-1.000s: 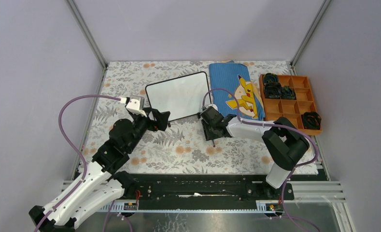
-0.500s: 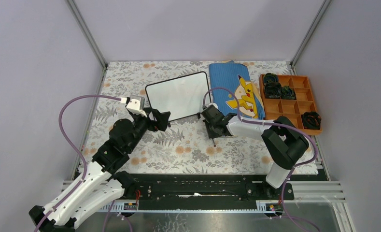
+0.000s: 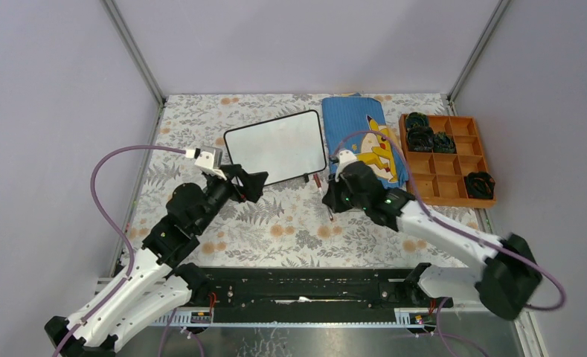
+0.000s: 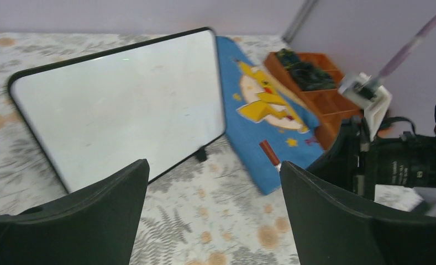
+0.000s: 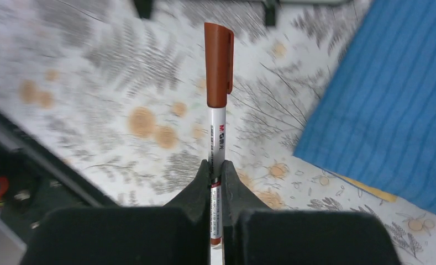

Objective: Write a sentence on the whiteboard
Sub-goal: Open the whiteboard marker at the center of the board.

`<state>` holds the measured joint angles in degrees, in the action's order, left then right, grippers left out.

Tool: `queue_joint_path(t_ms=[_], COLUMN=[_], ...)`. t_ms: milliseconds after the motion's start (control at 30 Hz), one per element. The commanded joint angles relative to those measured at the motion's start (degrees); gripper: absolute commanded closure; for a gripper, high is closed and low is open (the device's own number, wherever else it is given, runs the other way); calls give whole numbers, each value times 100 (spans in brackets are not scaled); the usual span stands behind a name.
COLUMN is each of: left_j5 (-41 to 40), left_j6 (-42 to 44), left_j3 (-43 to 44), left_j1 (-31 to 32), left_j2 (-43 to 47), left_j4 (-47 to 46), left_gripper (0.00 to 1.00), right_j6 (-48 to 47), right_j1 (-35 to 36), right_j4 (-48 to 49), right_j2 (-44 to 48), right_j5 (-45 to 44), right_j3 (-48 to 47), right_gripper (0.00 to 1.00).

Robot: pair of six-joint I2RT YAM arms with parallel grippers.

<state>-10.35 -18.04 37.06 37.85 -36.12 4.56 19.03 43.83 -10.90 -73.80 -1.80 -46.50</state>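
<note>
The whiteboard leans at the back centre of the table, and its face is blank white. The sentence is not in view. My right gripper is shut on a white marker with a red-brown cap, held lengthwise and pointing away from the wrist. Seen from above, that gripper hovers just off the board's lower right corner, with the marker sticking out toward the board. My left gripper stands open and empty at the board's lower left edge, its jaws wide apart.
A blue cloth with a yellow cartoon figure lies right of the board. An orange compartment tray holding dark items sits at the far right. A floral cloth covers the table. Walls close in on three sides.
My right gripper closed on the marker and lifted it off the table, while that arm's elbow swung down to the right. The left gripper edged slightly right.
</note>
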Motion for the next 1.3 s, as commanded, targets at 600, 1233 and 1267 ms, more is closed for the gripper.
queue_joint_path(t_ms=[600,1233,1267], left_j5=[4138,4377,4375], left_j6=[-2694,-2896,-2898], left_j3=[1115,1406,1402], left_j1=[11,11,11], left_j2=[-1801,-2393,-2404], left_j4=[-3218,-3320,-3329], left_gripper=[6,41,45], right_j6=[736,787,782], right_j1=[2,2,7], right_j4=[2734,2802,2791], right_j2=[3023,2793,2792], right_j5=[2305,2681,2675], right_j3=[554,392,388], right_gripper=[100,100,100])
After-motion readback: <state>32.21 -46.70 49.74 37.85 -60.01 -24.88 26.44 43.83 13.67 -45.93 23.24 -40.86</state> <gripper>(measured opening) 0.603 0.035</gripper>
